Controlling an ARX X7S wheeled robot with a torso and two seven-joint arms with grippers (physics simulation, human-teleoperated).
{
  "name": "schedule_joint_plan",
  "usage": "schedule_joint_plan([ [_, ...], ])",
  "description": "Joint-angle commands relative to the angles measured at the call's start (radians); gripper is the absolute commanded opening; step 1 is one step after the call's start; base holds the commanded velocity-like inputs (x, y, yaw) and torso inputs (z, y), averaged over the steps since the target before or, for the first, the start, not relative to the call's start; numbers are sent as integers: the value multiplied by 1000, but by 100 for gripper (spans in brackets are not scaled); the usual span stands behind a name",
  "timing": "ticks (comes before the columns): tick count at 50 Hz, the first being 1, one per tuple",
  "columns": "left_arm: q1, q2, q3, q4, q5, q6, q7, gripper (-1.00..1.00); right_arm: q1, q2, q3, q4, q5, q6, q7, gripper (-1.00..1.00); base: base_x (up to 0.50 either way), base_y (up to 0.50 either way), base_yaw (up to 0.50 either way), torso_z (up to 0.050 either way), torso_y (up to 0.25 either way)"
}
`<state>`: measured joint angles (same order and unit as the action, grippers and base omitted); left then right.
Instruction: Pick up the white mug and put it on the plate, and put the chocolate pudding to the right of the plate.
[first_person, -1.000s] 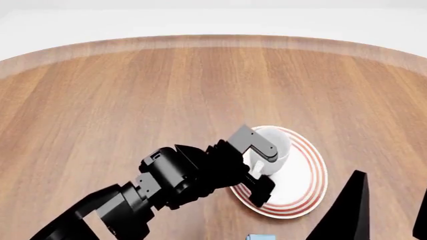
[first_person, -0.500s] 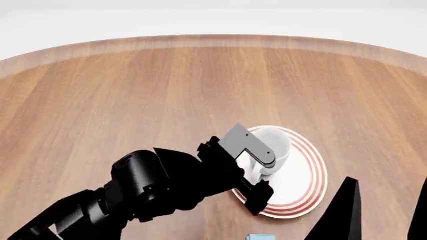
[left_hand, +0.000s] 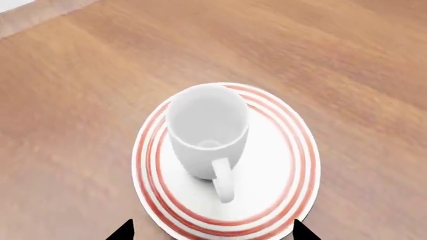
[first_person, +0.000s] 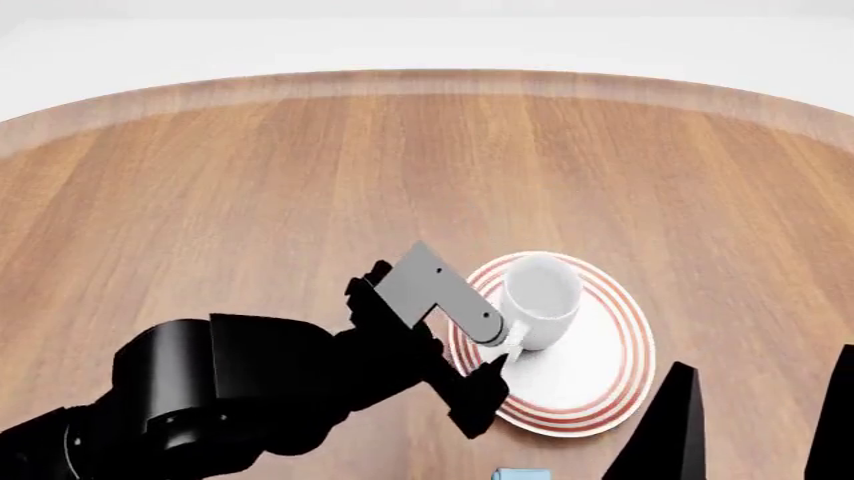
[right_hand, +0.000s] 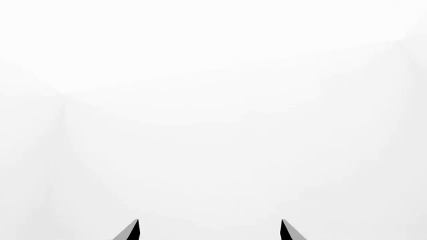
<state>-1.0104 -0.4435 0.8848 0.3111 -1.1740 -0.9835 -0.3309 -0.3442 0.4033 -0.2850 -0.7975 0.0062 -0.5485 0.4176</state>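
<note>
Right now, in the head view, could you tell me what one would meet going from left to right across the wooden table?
The black left arm → its open left gripper → the plain glossy white mug, upright on the round red-ringed white plate → the dark right gripper fingers at the lower right.

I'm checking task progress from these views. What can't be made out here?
- Pudding: head view, only a blue sliver; the bottom edge cuts it off.
- Plate: head view, near-left rim hidden by the left end effector.
- Right end effector: right wrist view shows only fingertips against blank white; no table.
</note>
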Motion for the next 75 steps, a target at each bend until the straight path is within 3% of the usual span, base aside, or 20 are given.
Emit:
schedule_joint_plan([
  [1,51,-102,-90,125,-23,38,-7,100,3,-16,17,-11,-24,11,-21,100,0,0,0,0,0],
  [11,176,-243,-199,208,19,184,-61,100,14,-16,16,-7,-28,23,-19,100,0,0,0,0,0],
  [23,319,-355,-269,347,88,328,-111,100,19,-12,27,1,-24,32,-10,100,0,0,0,0,0],
  [33,470,-406,-325,363,248,482,-190,100,26,-11,39,18,-29,65,-1,100,0,0,0,0,0],
  [41,569,-427,-369,376,267,580,-219,100,32,-12,54,51,-13,109,13,100,0,0,0,0,0],
  [51,646,-419,-407,342,312,668,-256,100,109,-22,67,90,6,335,14,100,0,0,0,0,0],
  [63,653,-435,-411,410,337,655,-311,100,244,-45,33,107,117,670,6,100,0,0,0,0,0],
  [75,665,-442,-410,426,342,659,-314,100,288,-71,-1,66,160,852,22,100,0,0,0,0,0],
])
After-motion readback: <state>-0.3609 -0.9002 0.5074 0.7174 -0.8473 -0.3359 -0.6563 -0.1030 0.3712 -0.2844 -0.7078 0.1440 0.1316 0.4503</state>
